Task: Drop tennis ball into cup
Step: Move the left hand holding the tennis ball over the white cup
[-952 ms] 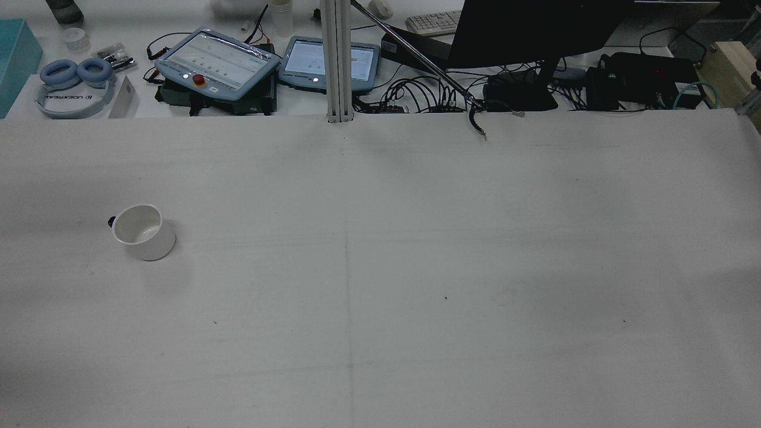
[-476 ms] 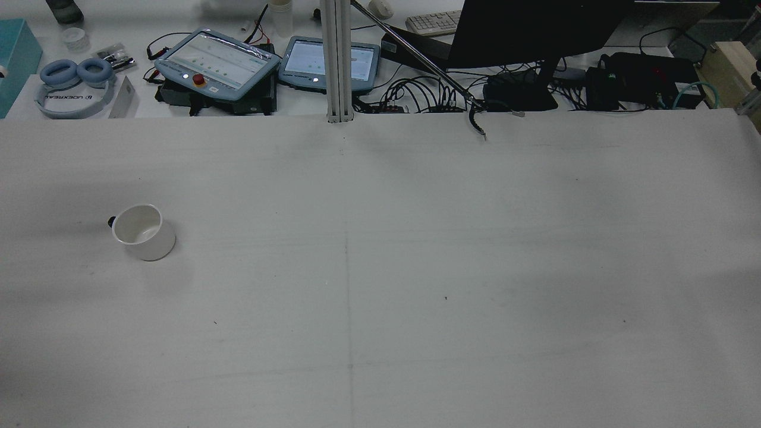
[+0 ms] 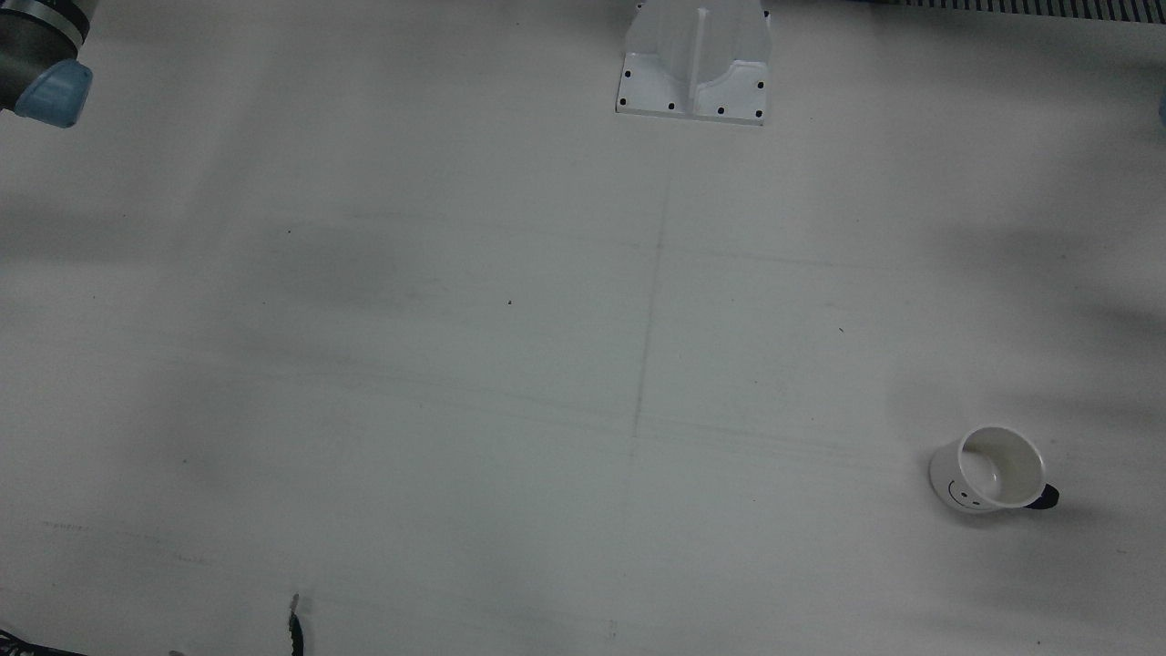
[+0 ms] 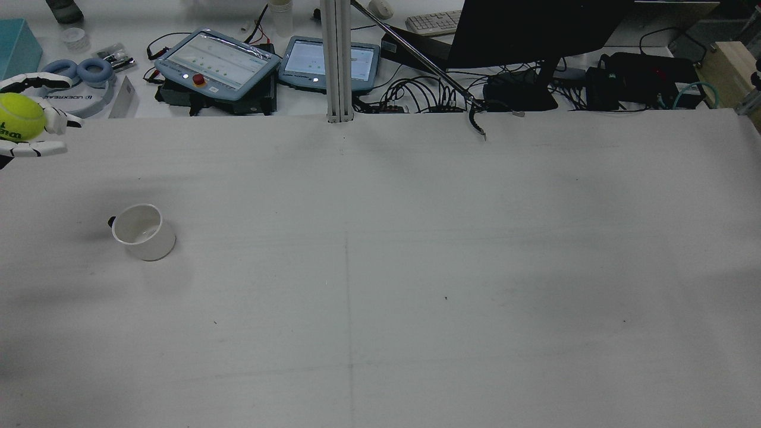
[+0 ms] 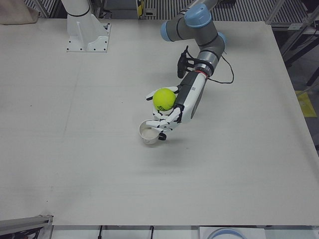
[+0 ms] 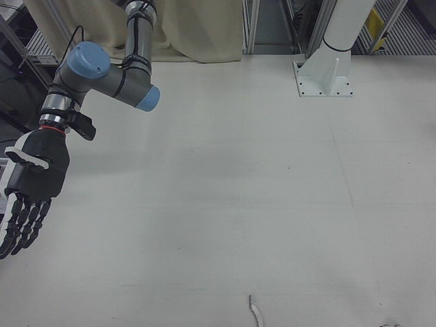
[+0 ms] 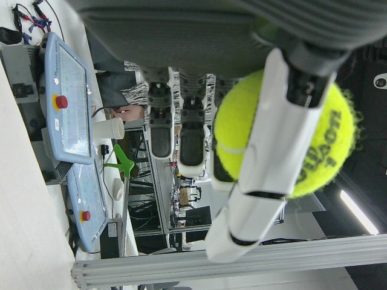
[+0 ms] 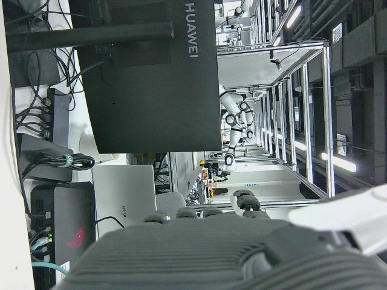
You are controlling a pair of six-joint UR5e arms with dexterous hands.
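Observation:
A yellow-green tennis ball (image 4: 21, 116) sits in my left hand (image 4: 53, 122), which is shut on it at the rear view's left edge, up off the table. In the left-front view the ball (image 5: 164, 99) and left hand (image 5: 173, 113) hang just above and right of the white cup (image 5: 145, 139). The cup (image 4: 151, 246) stands upright and empty on the table's left half, with a dark handle; it also shows in the front view (image 3: 950, 480). The left hand view shows fingers wrapped over the ball (image 7: 326, 145). My right hand (image 6: 30, 180) is open and empty, fingers pointing out nearly level, off to the side.
One arm pedestal stands at the table's robot side. Past the far edge lie teach pendants (image 4: 217, 62), a monitor (image 4: 535, 30), headphones (image 4: 74, 77) and cables; one cable end (image 4: 475, 122) hangs onto the table.
My left hand with the tennis ball has come into the rear view at its left edge; it was out of that view before. The cup has not moved.

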